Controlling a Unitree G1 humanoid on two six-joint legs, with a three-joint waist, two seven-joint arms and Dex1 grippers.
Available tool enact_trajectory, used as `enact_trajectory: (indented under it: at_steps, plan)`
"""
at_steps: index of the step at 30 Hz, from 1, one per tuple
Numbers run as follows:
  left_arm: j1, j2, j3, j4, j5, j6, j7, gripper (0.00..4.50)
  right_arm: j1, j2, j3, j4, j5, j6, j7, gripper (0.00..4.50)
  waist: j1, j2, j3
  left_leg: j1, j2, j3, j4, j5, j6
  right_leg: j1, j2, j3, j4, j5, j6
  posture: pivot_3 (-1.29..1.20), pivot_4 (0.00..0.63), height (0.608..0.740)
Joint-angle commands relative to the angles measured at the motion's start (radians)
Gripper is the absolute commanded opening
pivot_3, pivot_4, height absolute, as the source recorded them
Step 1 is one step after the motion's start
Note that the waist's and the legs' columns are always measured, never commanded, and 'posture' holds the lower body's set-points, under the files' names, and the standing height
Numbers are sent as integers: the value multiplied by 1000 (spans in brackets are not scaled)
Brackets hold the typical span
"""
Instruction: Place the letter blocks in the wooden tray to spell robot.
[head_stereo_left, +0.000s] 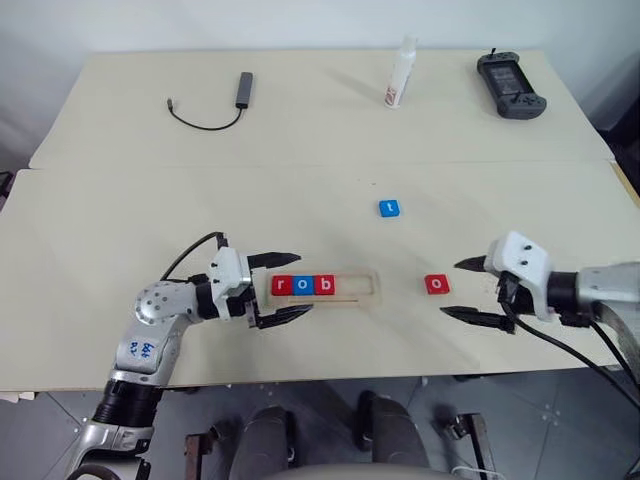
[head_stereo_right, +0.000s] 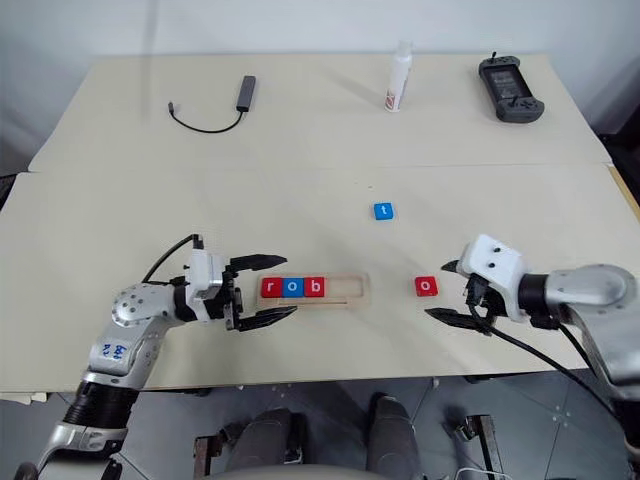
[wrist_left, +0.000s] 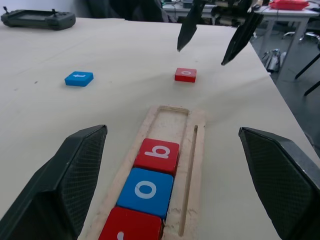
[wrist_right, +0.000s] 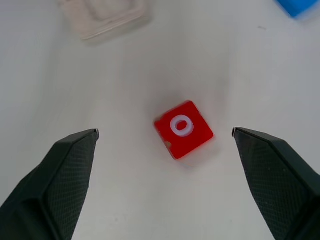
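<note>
Pale surface (head_stereo_left: 120, 220) seen from the head camera, with both arms reaching in from the near edge. The wooden tray (head_stereo_left: 362, 287) lies near the front edge, its long axis running left to right; its slot holds three letter blocks side by side at the left end: a red "r" block (head_stereo_left: 281, 285), a blue "o" block (head_stereo_left: 303, 285) and a red "b" block (head_stereo_left: 324, 285), while the right part of the slot is bare wood. The left pincer (head_stereo_left: 288, 286) is open, its two black fingers spread to either side of the tray's left end, gripping nothing. A second red "o" block (head_stereo_left: 437, 284) lies flat on the surface, to the right of the tray and apart from it. The right pincer (head_stereo_left: 462, 290) is open just beside this block, holding nothing; in the right wrist view the block (wrist_right: 183, 129) sits between the spread fingers, touching neither. The blue "t" block (head_stereo_left: 389, 208) lies farther back, well apart from the tray.
</note>
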Motion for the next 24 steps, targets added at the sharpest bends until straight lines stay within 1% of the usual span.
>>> enact_trajectory:
  at_steps: [1, 6, 7, 9, 16, 20, 24]
  plan:
    - [27, 25, 32, -62, -15, 2, 6, 4500, -102, 5, 80, 187, -64, -162, 100, 4483, 2, 0, 0, 0, 0, 0, 0, 0, 0, 0, 0, 0, 0, 0, 0, 0, 150, 740]
    - [48, 37, 49, -89, -15, 6, 21, 4500, -188, 34, 150, 357, -121, -269, 153, 4483, 13, 0, 0, -2, 0, -2, 1, 0, 0, 0, 0, -2, 0, 0, 0, 0, 150, 740]
    - [57, 41, 56, -99, -15, 6, 25, 4500, -203, 40, 162, 386, -130, -282, 165, 4309, 11, 0, 0, -2, 0, -2, 2, 0, 0, 0, 0, -2, 0, 0, 0, 0, 150, 740]
    - [69, 44, 63, -110, -16, 8, 30, 4500, -222, 48, 175, 422, -138, -297, 182, 3855, 7, 0, 0, -2, 0, -2, 2, 0, 0, 0, 0, -2, 0, 0, 0, 0, 150, 740]
    - [84, 47, 68, -124, -21, 5, 33, 4500, -250, 83, 158, 416, -112, -327, 197, 1496, 7, 0, 0, -2, 1, -2, 2, 0, -1, 0, 0, -2, 1, 0, 0, 0, 150, 740]
    - [93, 52, 70, -124, -27, 3, 21, 4500, -268, 85, 139, 309, -66, -243, 202, 1440, 7, 1, 0, -2, 1, -2, 2, 0, -1, 0, 0, -2, 1, 0, 0, 0, 150, 740]
    - [112, 54, 81, -121, -25, -6, 28, 4500, -309, 109, 178, 92, -2, -11, 180, 1440, 6, 1, 0, -2, 1, -2, 2, 0, -1, 0, 0, -2, 1, 0, 0, 0, 150, 740]
